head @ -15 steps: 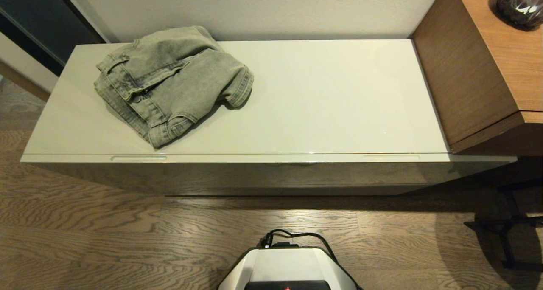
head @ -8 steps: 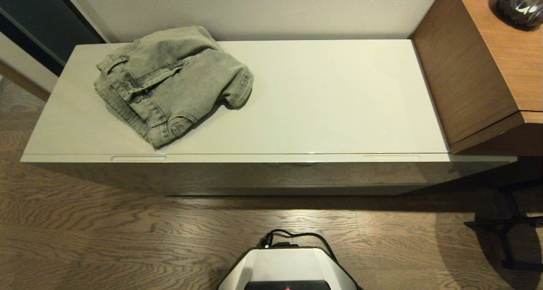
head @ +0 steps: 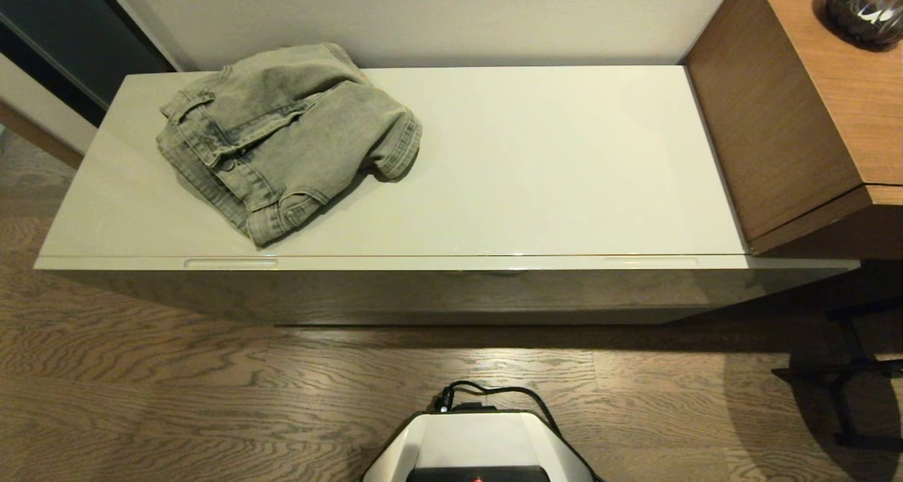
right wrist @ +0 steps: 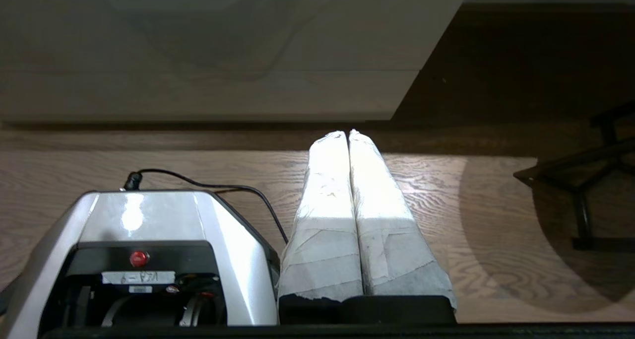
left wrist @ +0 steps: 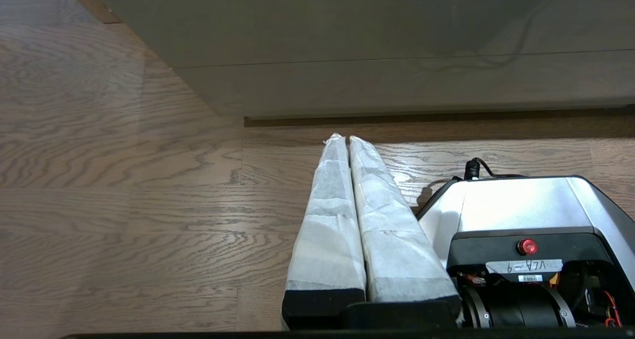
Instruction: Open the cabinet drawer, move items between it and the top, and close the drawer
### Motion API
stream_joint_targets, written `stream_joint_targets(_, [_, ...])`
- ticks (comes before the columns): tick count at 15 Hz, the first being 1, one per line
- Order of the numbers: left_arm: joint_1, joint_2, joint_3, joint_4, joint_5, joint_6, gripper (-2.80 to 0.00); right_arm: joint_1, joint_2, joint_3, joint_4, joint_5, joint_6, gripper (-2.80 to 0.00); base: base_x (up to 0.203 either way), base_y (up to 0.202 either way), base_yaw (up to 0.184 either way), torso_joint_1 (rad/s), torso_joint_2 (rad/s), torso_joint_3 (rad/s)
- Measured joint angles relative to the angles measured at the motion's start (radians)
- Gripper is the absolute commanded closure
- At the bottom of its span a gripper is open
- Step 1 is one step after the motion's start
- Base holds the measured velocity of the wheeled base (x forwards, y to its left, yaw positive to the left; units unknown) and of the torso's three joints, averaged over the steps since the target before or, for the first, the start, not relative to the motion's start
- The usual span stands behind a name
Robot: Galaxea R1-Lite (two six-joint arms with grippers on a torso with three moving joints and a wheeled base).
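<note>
drawer (head: 451, 284) closed flush; jeans (head: 282, 136) lie on top (head: 550, 164); both end effectors, left (left wrist: 346, 139) and right (right wrist: 347, 134), pressed together.

Jeans (head: 282, 140): faded grey denim, loosely folded, waistband and pocket flaps facing up; lying flat on the top toward its left end, the far edge near the wall, one folded corner close to the front edge.
Top (head: 550, 164): long glossy cream-grey panel; right end meets the brown wood side panel.
Drawer (head: 458, 284): wide, shallow, glossy grey-beige front just under the top, shut flush; two slim oblong notches along its upper edge, one near each end.
</note>
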Motion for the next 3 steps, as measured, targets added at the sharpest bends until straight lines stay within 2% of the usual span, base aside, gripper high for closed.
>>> stream_joint_targets(3, [0.000,0.000,0.000,0.001,0.000,0.000,0.00,0.000,0.000,0.000,0.001,0.001,0.005,0.00,0.000,0.000,0.000,0.000,0.00,0.000])
